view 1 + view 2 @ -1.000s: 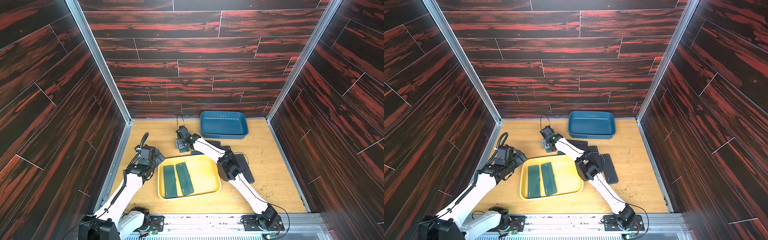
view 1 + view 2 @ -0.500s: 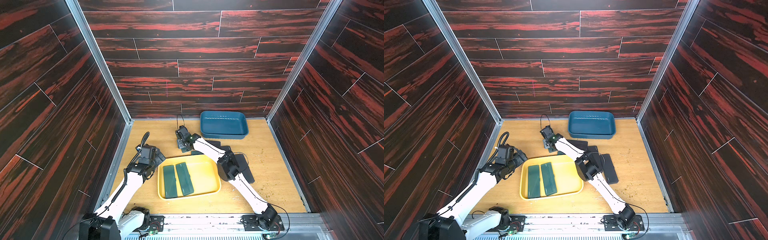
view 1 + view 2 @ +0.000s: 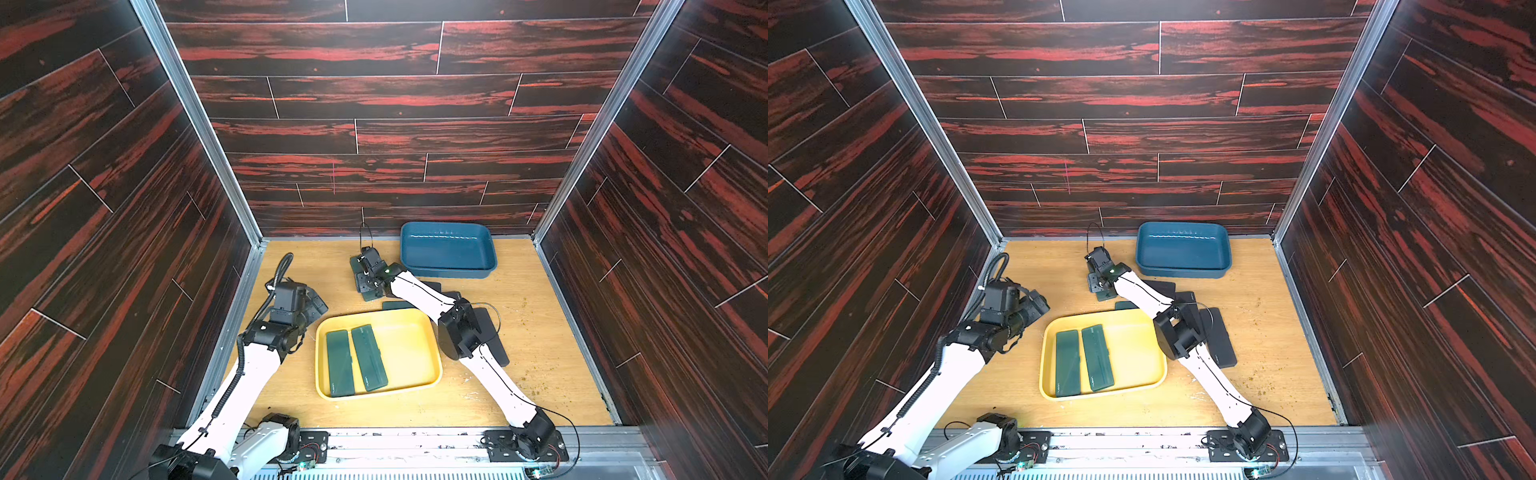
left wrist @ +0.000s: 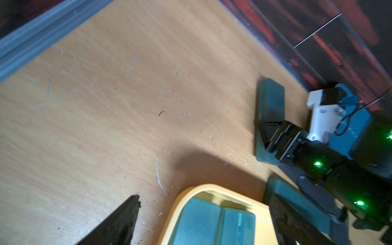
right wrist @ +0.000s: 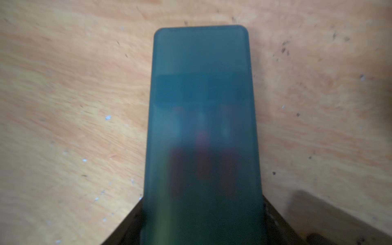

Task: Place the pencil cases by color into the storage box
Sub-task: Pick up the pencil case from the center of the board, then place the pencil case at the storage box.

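Observation:
My right gripper [image 3: 366,277] [image 3: 1100,279] [image 5: 203,227] is shut on a dark green pencil case [image 3: 371,293] [image 3: 1106,296] [image 5: 201,116] [image 4: 269,101], low over the table at the back middle. Whether the case still touches the wood I cannot tell. Two more green pencil cases [image 3: 340,363] [image 3: 369,358] [image 3: 1068,363] [image 4: 197,222] lie side by side in the yellow storage box [image 3: 409,345] [image 3: 1136,349] [image 4: 186,193]. The left gripper [image 3: 314,304] [image 3: 1038,303] [image 4: 204,199] hangs open and holds nothing, just beyond that box's far-left corner.
An empty blue storage box [image 3: 446,249] [image 3: 1183,249] stands at the back right. Black pencil cases [image 3: 492,336] [image 3: 428,286] [image 3: 1219,336] lie under and beside the right arm. One more green case [image 3: 397,305] lies just behind the yellow box. Dark walls close in three sides.
The right gripper's jaws have come together on the green case at the back middle. Both arms have hardly shifted.

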Robot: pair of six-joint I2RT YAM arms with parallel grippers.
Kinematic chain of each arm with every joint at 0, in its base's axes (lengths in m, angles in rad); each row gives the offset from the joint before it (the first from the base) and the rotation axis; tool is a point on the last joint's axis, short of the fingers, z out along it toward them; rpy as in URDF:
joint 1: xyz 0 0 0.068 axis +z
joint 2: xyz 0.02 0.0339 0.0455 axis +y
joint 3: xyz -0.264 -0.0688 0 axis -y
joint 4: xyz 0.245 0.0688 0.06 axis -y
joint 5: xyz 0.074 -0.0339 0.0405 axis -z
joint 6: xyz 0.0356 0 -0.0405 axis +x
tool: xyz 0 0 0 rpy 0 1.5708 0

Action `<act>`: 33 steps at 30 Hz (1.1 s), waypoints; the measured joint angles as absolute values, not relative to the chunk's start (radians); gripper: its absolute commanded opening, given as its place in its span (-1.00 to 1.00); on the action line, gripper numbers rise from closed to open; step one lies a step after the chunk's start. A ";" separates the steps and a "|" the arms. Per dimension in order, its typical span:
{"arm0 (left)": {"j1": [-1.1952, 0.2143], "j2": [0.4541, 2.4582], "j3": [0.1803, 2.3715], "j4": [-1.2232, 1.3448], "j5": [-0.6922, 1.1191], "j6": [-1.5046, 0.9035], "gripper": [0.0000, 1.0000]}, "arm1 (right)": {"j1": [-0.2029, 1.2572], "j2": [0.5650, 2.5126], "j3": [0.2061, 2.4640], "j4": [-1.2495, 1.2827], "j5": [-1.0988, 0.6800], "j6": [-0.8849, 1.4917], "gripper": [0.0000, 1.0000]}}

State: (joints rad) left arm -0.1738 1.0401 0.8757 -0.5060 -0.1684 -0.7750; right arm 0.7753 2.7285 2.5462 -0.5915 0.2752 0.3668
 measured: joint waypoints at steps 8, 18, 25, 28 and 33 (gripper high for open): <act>-0.174 1.108 0.995 -0.524 -0.110 -0.704 0.91 | 0.774 2.568 2.544 -0.590 0.264 0.360 -0.05; -0.174 1.156 1.075 -0.542 -0.026 -0.624 0.89 | 0.774 2.150 2.189 -0.515 0.266 0.317 -0.06; -0.175 1.153 1.081 -0.535 0.010 -0.591 0.88 | 0.777 1.841 1.753 -0.464 0.280 0.301 -0.05; -0.185 1.145 1.077 -0.516 0.015 -0.587 0.87 | 0.783 1.720 1.603 -0.461 0.296 0.302 -0.05; -0.226 1.124 1.015 -0.467 0.012 -0.587 0.86 | 0.810 1.541 1.416 -0.462 0.332 0.310 -0.05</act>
State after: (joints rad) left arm -0.2260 1.1236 1.0153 -0.4675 0.0120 -0.5869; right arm 0.8104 1.5414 1.4162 -0.4622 0.3321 0.3096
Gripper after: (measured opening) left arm 0.932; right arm 0.694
